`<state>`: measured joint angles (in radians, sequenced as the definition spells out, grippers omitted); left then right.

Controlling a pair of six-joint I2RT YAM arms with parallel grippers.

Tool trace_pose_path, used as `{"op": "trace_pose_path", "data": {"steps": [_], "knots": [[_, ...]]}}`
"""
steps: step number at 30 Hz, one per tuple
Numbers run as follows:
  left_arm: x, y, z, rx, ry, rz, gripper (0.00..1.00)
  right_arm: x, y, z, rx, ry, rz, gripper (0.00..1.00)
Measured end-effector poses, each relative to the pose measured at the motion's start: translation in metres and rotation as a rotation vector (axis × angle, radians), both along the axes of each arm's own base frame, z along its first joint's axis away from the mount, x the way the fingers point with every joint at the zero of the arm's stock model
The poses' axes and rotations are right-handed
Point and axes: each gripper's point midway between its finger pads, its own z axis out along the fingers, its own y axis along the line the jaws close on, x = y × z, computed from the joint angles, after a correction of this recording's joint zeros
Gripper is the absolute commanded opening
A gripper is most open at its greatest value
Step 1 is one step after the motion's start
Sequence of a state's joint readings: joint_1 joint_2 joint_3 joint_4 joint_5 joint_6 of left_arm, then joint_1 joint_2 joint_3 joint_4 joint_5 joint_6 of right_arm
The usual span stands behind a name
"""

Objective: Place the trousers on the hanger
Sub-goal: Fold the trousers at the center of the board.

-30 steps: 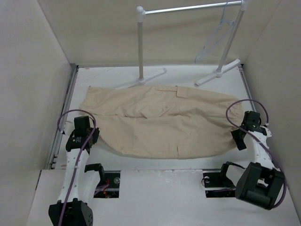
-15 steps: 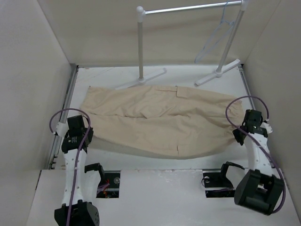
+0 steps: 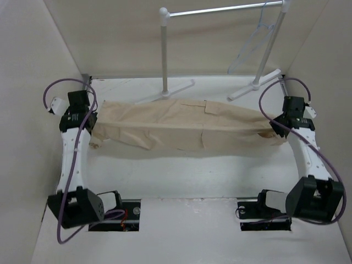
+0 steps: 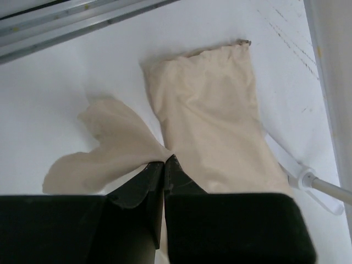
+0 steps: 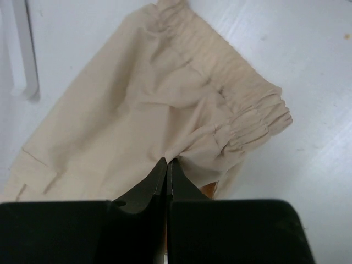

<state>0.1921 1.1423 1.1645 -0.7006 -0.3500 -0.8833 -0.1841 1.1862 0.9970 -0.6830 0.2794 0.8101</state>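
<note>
We have lifted the near side of the trousers point(image 3: 181, 125) and brought it toward the rack point(image 3: 164, 55). Our left gripper point(image 4: 165, 160) pinches a leg end point(image 4: 209, 110), our right gripper point(image 5: 167, 163) the waistband point(image 5: 242, 121); soft, light cloth, probably sagging between holds.

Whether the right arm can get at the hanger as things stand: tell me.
Probably not. The right gripper is shut on the trousers at the waistband, so its jaws are taken, and the hanger hangs high on the rack beyond it.
</note>
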Motion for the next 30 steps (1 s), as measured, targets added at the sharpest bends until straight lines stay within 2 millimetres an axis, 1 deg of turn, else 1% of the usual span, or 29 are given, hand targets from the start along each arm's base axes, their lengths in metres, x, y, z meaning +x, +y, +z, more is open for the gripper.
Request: {"op": "trace_pose_path", "data": {"steps": [4, 7, 9, 11, 14, 18, 19, 20, 21, 22, 23, 24, 26, 28, 30], "knots": [[0.046, 0.001, -0.004, 0.021, 0.056, -0.035, 0.0, 0.043, -0.001, 0.001, 0.017, 0.015, 0.019, 0.05], [0.086, 0.003, -0.014, 0.028, 0.093, -0.061, 0.0, 0.077, -0.001, -0.003, 0.043, 0.031, 0.04, 0.05], [0.114, 0.004, -0.025, 0.031, 0.113, -0.078, 0.0, 0.1, -0.001, -0.009, 0.056, 0.042, 0.056, 0.05], [0.139, 0.004, -0.043, 0.033, 0.14, -0.096, 0.0, 0.122, -0.002, -0.014, 0.068, 0.051, 0.067, 0.05], [0.172, 0.002, -0.069, 0.037, 0.189, -0.127, 0.01, 0.155, -0.004, -0.023, 0.079, 0.061, 0.081, 0.05], [0.214, 0.0, -0.093, 0.064, 0.215, -0.162, 0.03, 0.199, -0.008, -0.033, 0.077, 0.062, 0.096, 0.07], [0.222, 0.0, -0.097, 0.077, 0.217, -0.166, 0.04, 0.209, -0.01, -0.035, 0.074, 0.058, 0.1, 0.1], [0.23, 0.002, -0.1, 0.093, 0.218, -0.167, 0.1, 0.219, -0.011, -0.037, 0.067, 0.057, 0.102, 0.16], [0.236, 0.005, -0.102, 0.11, 0.221, -0.164, 0.2, 0.227, -0.013, -0.039, 0.061, 0.054, 0.103, 0.28], [0.242, 0.01, -0.103, 0.13, 0.222, -0.161, 0.28, 0.235, -0.015, -0.04, 0.052, 0.051, 0.098, 0.42], [0.247, 0.015, -0.103, 0.149, 0.219, -0.156, 0.36, 0.242, -0.018, -0.041, 0.042, 0.047, 0.094, 0.53], [0.252, 0.02, -0.102, 0.163, 0.213, -0.151, 0.43, 0.247, -0.02, -0.042, 0.031, 0.046, 0.093, 0.6], [0.255, 0.026, -0.099, 0.18, 0.207, -0.149, 0.49, 0.249, -0.023, -0.043, 0.018, 0.051, 0.093, 0.69], [0.253, 0.03, -0.098, 0.191, 0.211, -0.145, 0.51, 0.245, -0.023, -0.043, 0.012, 0.064, 0.094, 0.72], [0.243, 0.031, -0.098, 0.194, 0.214, -0.143, 0.52, 0.236, -0.022, -0.039, 0.008, 0.065, 0.096, 0.73]]}}
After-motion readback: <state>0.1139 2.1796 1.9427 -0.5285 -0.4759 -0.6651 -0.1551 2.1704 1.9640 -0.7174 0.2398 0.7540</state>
